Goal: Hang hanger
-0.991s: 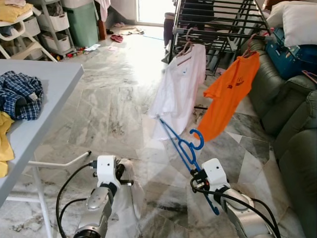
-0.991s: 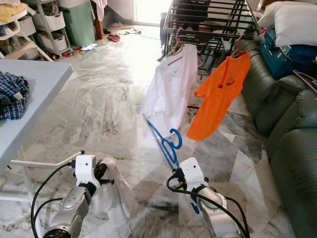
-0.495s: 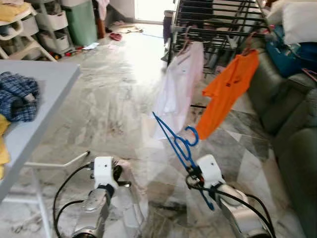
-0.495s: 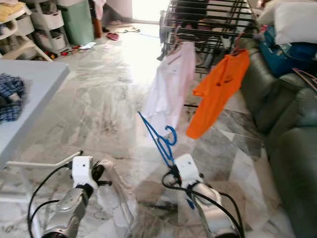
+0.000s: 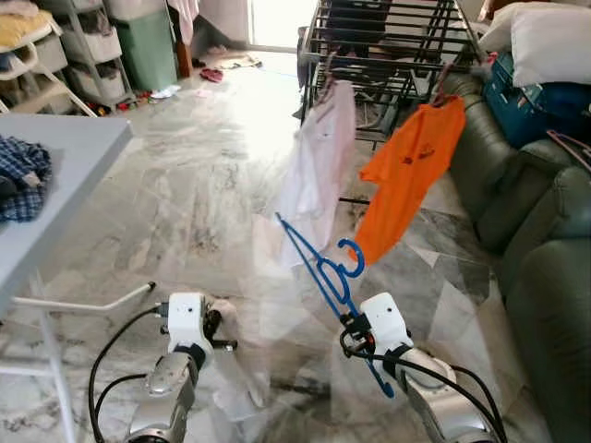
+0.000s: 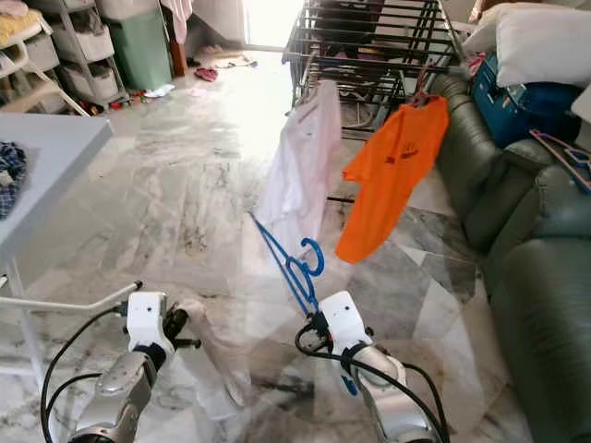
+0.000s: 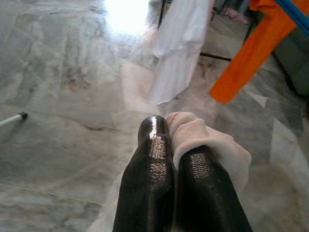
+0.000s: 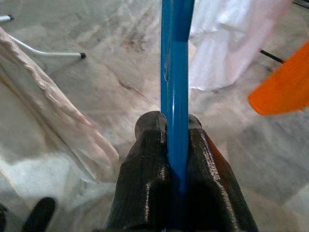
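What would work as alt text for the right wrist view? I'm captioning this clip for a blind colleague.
The right gripper has its two black fingers shut on a blue hanger, which runs straight up between them. Behind it on the marble floor hang a white shirt and the edge of an orange shirt; a white cloth droops beside.

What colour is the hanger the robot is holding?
Blue: the thin plastic hanger in the right tool, clearest in the left eye view.

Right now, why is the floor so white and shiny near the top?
Left eye view: daylight from the doorway makes glare on the floor, washing out the marble by the rack. Left wrist view: the same glare up close; the fingers look sharp, the orange shirt soft.
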Robot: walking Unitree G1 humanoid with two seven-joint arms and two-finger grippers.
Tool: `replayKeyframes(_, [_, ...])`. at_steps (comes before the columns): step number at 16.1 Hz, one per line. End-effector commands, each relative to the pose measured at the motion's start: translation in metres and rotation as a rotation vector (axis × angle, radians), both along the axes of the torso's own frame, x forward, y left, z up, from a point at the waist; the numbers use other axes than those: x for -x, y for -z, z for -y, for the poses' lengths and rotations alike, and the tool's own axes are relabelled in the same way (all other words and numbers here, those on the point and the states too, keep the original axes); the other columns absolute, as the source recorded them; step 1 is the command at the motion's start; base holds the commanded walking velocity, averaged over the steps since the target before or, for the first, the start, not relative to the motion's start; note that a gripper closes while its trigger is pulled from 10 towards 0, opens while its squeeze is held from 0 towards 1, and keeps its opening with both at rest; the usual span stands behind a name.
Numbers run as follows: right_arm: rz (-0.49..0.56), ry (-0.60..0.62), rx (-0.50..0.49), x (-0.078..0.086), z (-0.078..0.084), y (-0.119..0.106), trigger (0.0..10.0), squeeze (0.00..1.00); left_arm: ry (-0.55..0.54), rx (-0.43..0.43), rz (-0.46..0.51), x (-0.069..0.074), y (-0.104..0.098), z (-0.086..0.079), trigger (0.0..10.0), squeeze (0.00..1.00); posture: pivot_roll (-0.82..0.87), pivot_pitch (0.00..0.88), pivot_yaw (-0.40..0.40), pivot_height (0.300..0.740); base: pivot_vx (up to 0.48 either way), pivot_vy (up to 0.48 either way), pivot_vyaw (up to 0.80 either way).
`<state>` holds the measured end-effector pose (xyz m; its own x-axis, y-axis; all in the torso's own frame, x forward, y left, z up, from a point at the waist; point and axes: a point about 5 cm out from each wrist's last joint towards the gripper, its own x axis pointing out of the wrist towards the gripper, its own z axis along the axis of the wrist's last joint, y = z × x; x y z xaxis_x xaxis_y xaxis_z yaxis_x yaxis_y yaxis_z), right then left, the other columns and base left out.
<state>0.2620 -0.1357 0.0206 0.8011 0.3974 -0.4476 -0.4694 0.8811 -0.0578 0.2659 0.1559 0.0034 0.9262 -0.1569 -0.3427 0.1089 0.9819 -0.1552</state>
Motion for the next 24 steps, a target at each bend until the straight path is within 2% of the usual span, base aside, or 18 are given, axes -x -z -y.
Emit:
replayKeyframes(1, [0.002,0.027,0.006,-0.001,0.008,-0.001,10.0,0.0,0.026,0.004,0.012,-0.003,-0.004,0.008,10.0,0.0,-0.17,0.0,-0.032,0.74,0.0,-0.296,0.0])
replayKeyframes(6, [-0.014,0.043,-0.01,-0.002,0.008,-0.001,10.0,0.0,0.014,0.019,0.009,-0.003,-0.004,0.008,10.0,0.0,-0.17,0.0,-0.032,0.74,0.0,-0.117,0.0])
replayKeyframes(9, [-0.026,0.048,-0.014,-0.001,0.006,0.0,10.0,0.0,0.016,0.012,-0.005,-0.007,-0.005,0.002,10.0,0.0,-0.17,0.0,-0.028,0.74,0.0,0.0,0.0])
replayKeyframes(17, [-0.045,0.049,-0.027,0.002,0.002,0.003,10.0,0.0,0.0,0.017,-0.015,-0.013,-0.008,-0.007,10.0,0.0,-0.17,0.0,-0.017,0.74,0.0,0.0,-0.78])
replayKeyframes(24, [-0.044,0.044,-0.03,0.001,-0.001,0.003,10.0,0.0,0.008,0.007,-0.017,-0.013,-0.008,-0.008,10.0,0.0,-0.16,0.0,-0.013,0.74,0.0,0.329,-0.7])
